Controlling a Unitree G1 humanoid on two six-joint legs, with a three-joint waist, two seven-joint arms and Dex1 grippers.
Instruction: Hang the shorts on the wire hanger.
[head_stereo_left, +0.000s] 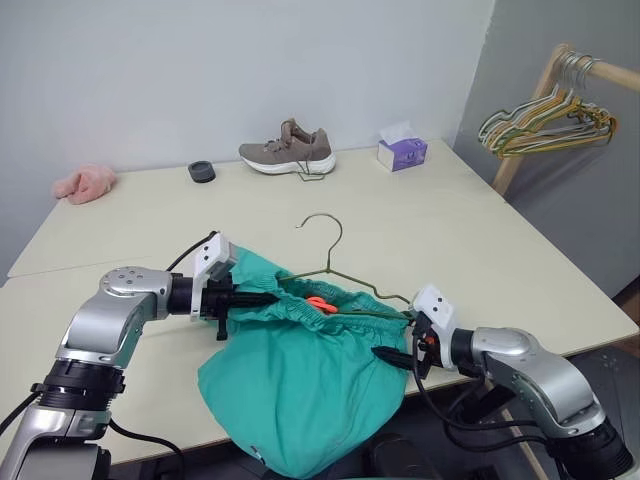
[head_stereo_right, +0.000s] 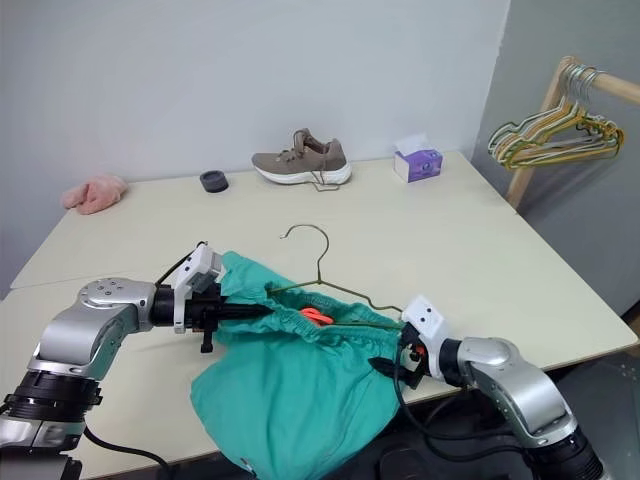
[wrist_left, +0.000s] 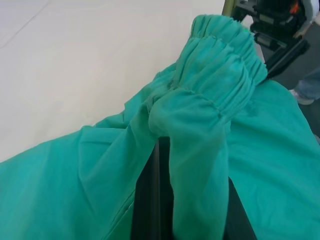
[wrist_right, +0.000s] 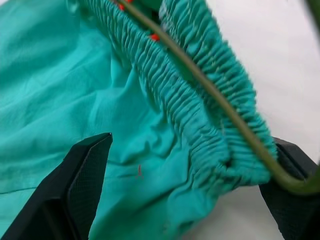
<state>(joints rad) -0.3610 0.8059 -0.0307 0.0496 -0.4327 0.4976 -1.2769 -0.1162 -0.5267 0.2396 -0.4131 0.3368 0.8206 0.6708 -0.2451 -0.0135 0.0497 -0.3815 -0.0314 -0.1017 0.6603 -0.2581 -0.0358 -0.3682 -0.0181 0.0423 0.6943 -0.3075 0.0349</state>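
Right wrist view: shorts (wrist_right: 150, 150) waistband and wire hanger (wrist_right: 220, 95) lie between the wide-spread right end effector (wrist_right: 187, 200).

Large teal-green fabric shorts (head_stereo_left: 300, 385) drape over the near edge of the pale cream table (head_stereo_left: 450, 240). Thin dark olive-grey wire hanger (head_stereo_left: 335, 268) lies in the gathered waistband, hook toward 12 o'clock. Left gripper (head_stereo_left: 262, 298) at 9 o'clock is clamped on the waistband; right gripper (head_stereo_left: 392, 355) at 4 o'clock, spread wide.
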